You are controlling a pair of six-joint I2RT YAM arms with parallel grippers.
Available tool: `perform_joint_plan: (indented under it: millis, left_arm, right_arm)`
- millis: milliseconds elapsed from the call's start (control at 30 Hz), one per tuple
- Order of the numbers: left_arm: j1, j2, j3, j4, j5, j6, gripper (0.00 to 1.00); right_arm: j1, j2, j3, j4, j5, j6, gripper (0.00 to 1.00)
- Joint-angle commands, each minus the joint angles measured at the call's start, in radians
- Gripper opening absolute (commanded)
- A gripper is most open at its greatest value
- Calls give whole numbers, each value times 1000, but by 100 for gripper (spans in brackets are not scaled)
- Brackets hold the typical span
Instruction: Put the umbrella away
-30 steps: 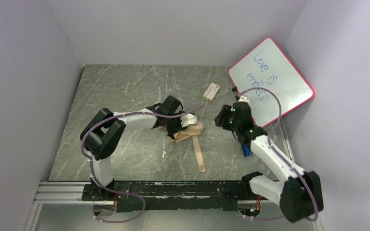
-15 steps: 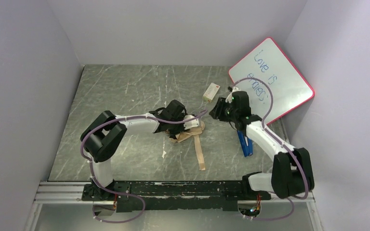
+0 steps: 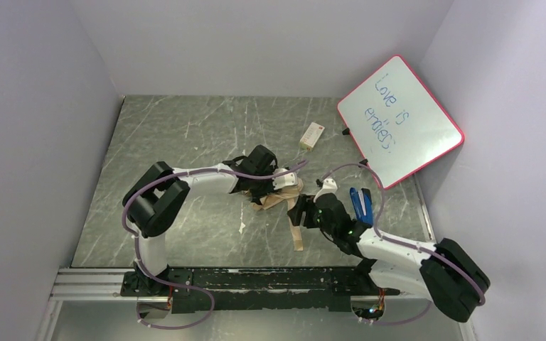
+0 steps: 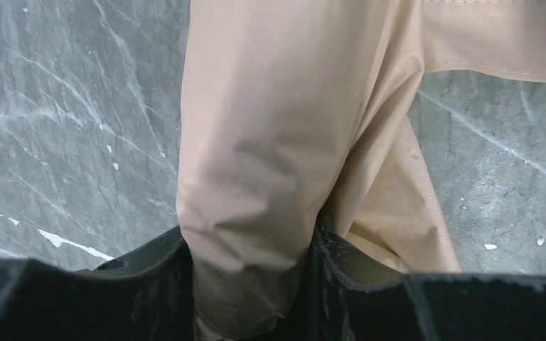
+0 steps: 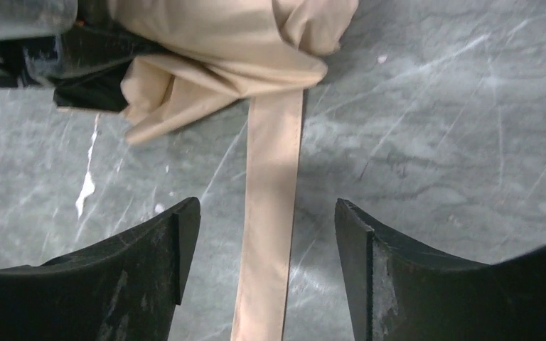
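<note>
The folded umbrella [image 3: 276, 198] lies mid-table as a bundle of tan fabric with black showing beside it. Its long tan strap [image 3: 296, 229] runs from the bundle toward the near edge. My left gripper [image 3: 279, 186] is shut on a fold of the umbrella's tan fabric [image 4: 256, 177], which fills the gap between its fingers. My right gripper [image 3: 304, 215] is open and hovers low over the strap [image 5: 270, 234], one finger on each side, not touching it. The tan bundle [image 5: 220, 50] and the left gripper's black body lie just ahead of it.
A pink-framed whiteboard [image 3: 399, 121] leans in the back right corner. A small blue stapler-like object [image 3: 360, 204] lies right of my right gripper. A small white box [image 3: 311, 135] lies behind the umbrella. Walls close in the left, back and right sides.
My right arm has swung from near the whiteboard down and toward the near edge, its open gripper now over the strap. My left gripper has stayed clamped on the umbrella.
</note>
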Motion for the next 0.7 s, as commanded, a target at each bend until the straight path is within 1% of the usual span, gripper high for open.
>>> perform_joint_plan:
  millis: [0, 167, 433, 567, 633, 667]
  left_arm:
    - [-9, 47, 5, -65, 11, 3, 5]
    - [-9, 48, 8, -73, 3, 3, 5]
    - [-9, 48, 12, -77, 7, 2, 5]
    - [-9, 46, 8, -75, 8, 1, 5]
    - [-9, 48, 9, -76, 8, -2, 5]
    - [-9, 47, 9, -76, 11, -2, 5]
  right_arm:
    - [30, 76, 9, 218, 163, -37, 75]
    - [43, 215, 52, 265, 200, -87, 77]
    - [64, 410, 124, 276, 294, -80, 75]
    - [77, 491, 175, 248, 329, -81, 71]
    - [84, 522, 198, 223, 349, -81, 65]
    - [87, 535, 206, 215, 354, -82, 61]
